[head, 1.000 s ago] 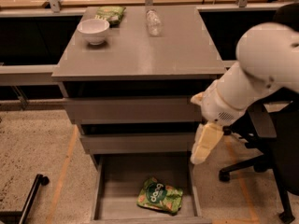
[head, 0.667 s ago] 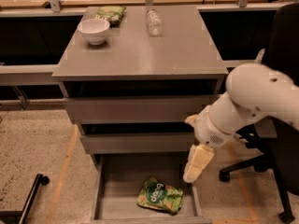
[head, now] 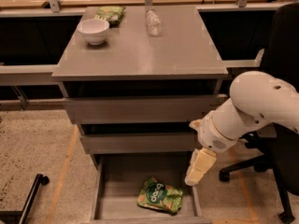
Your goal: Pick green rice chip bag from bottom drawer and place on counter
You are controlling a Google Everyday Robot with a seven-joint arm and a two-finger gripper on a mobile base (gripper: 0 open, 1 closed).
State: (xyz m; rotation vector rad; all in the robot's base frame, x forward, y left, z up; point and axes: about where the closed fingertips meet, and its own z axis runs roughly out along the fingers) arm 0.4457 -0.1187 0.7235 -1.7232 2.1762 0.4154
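The green rice chip bag point(head: 160, 195) lies flat on the floor of the open bottom drawer point(head: 117, 190), right of its middle, with its dark green round logo facing up. My gripper point(head: 194, 174) hangs from the white arm over the drawer's right wall. It points down, above and just right of the bag, apart from it. The grey counter point(head: 140, 50) tops the cabinet.
On the counter stand a white bowl point(head: 93, 30), a pale green bag point(head: 110, 14) behind it and a clear plastic bottle point(head: 153, 21) lying down. A black office chair point(head: 275, 148) stands right of the cabinet. A black pole end point(head: 32, 195) lies at the lower left.
My arm and gripper have moved down and to the left, from beside the middle drawer to just over the bottom drawer's right wall. The bag has not moved.
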